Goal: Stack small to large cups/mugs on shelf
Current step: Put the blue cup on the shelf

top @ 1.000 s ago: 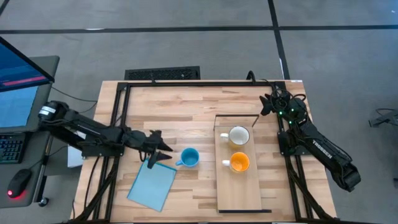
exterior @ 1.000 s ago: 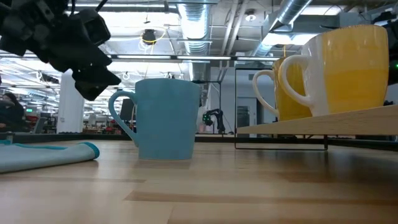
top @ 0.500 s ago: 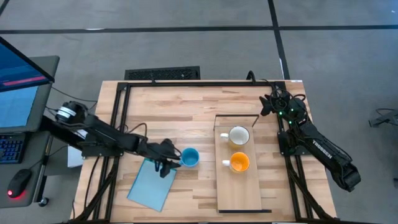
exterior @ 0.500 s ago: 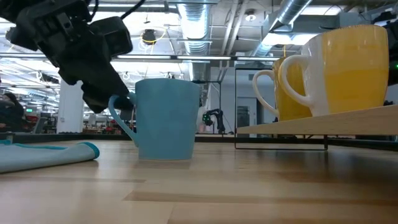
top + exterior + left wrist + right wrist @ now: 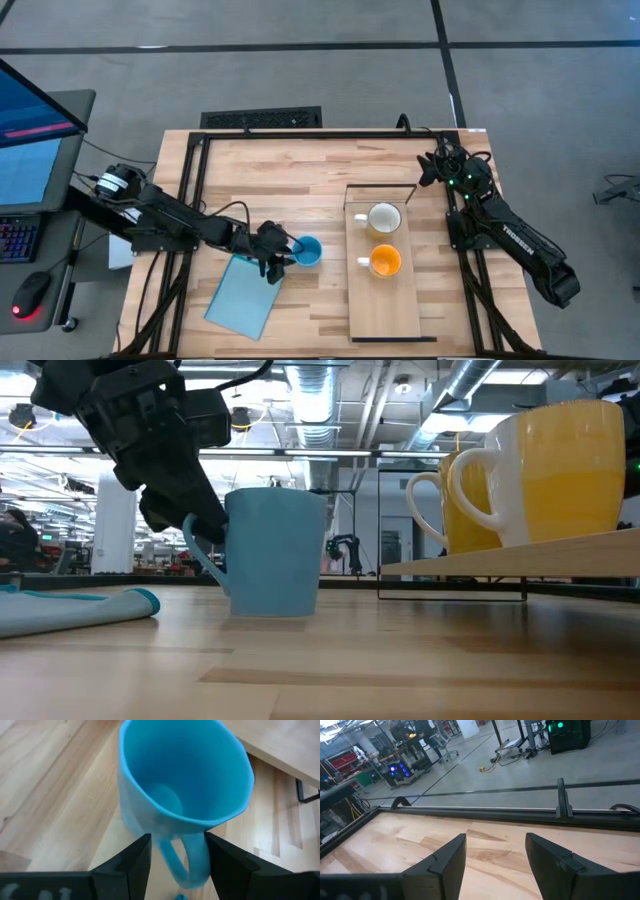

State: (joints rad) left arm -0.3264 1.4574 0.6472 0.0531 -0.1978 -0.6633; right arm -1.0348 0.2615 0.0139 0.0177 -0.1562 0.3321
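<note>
while the right gripper (image 5: 432,168) waits with fingers apart at the table's far right corner, the left gripper (image 5: 283,256) sits at the blue mug (image 5: 307,251), its open fingers (image 5: 131,865) on either side of the handle, not yet closed on it. the mug stands on the table (image 5: 300,180) between the blue cloth (image 5: 244,297) and the shelf (image 5: 385,310). the cream mug (image 5: 383,217) and orange mug (image 5: 384,261) stand side by side on the shelf.
</note>
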